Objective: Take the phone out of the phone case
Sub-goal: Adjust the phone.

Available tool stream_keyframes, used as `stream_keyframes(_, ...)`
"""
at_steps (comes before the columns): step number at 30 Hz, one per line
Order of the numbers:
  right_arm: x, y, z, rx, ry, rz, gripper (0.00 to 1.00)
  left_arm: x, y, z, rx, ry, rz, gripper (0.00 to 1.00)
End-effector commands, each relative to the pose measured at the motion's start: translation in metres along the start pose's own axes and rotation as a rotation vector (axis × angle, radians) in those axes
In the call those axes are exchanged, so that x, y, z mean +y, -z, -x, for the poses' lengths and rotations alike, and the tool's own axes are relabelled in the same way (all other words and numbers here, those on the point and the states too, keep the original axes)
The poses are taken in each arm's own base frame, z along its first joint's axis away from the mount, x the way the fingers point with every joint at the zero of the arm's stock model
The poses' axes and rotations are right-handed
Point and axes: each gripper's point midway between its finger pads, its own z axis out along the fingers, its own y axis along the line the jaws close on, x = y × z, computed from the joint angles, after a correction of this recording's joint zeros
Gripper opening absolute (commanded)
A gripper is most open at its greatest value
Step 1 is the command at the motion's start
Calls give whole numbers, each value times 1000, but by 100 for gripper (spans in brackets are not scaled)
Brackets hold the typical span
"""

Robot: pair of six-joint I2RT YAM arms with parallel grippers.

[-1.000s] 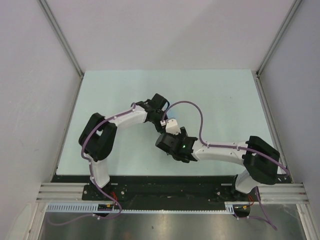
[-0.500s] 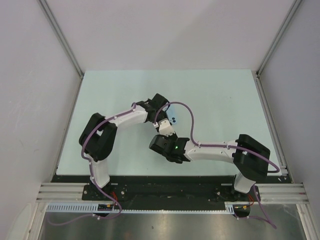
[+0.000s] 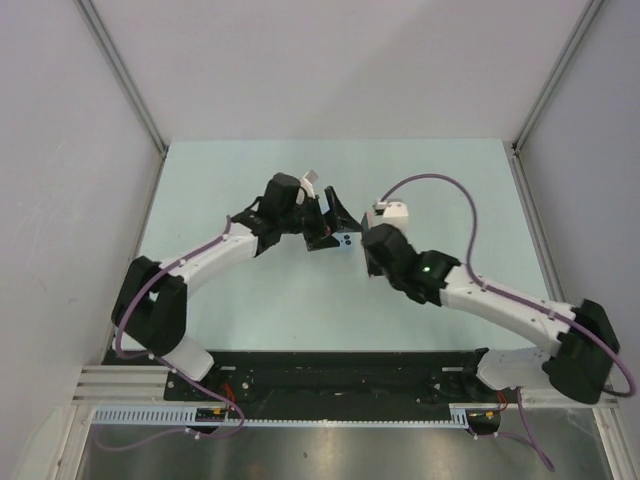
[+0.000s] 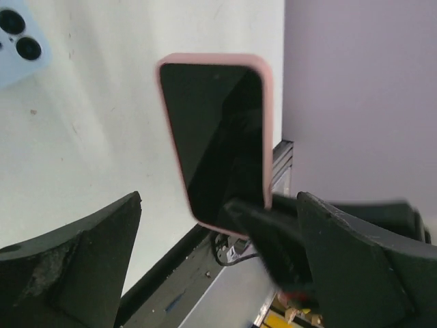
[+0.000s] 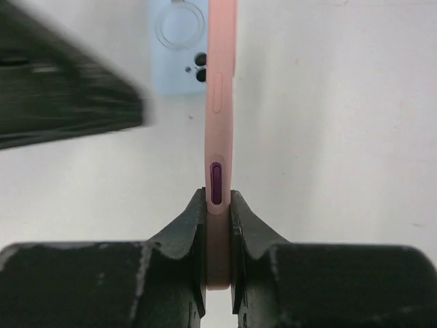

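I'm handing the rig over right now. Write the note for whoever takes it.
Right gripper: shut on one end of the pink case, holding it edge-on above the table.
Left gripper: open, both fingers short of the case, not touching it.
Phone: a dark screen fills the case, so it appears to be inside.
Blue item: lies flat on the table, lenses up. Can't tell if it is a phone or a case.
Done: case picked up and presented to the left arm.
Left: probably grip with the left gripper and work the phone out.
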Motion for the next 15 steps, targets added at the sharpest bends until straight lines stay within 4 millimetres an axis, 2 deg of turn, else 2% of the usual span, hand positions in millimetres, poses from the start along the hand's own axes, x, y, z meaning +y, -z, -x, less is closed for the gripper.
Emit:
stream_keyframes(1,-2,14,38,-77,-253,256,0,-31,42,34,-150,-67,-191,100)
stream_keyframes(2,11,26,52,-105,-309,392,0,-24,46,36,-172,-45,-183,100)
stream_keyframes(3,6,40,63,-153,-353,451,0,-23,55,44,-211,-37,-184,100)
stream_keyframes(4,-5,43,73,-187,-398,473,0,-21,58,46,-225,-31,-182,100)
stream_keyframes(5,1,49,71,-186,-415,578,0,-18,58,46,-228,-24,-181,100)
stream_keyframes(6,1,60,80,-212,-463,640,0,-20,62,47,-242,-37,-191,100)
stream_keyframes(7,-7,60,86,-227,-492,664,0,-19,61,45,-235,-43,-198,100)
stream_keyframes(8,1,68,84,-226,-493,760,0,-26,63,45,-238,-65,-236,100)
stream_keyframes(9,3,73,86,-216,-536,800,0,-30,63,44,-226,-79,-264,100)
stream_keyframes(10,3,74,85,-209,-554,827,0,-33,60,34,-157,-97,-309,100)
stream_keyframes(12,6,80,86,-183,-588,899,0,-47,60,32,-138,-133,-426,100)
stream_keyframes(13,9,81,85,-169,-601,920,0,-33,52,21,-108,-89,-450,100)
stream_keyframes(14,13,87,88,-177,-595,965,0,-61,69,23,-136,-112,-616,100)
stream_keyframes(15,14,87,85,-167,-604,983,0,-64,73,19,-132,-100,-671,100)
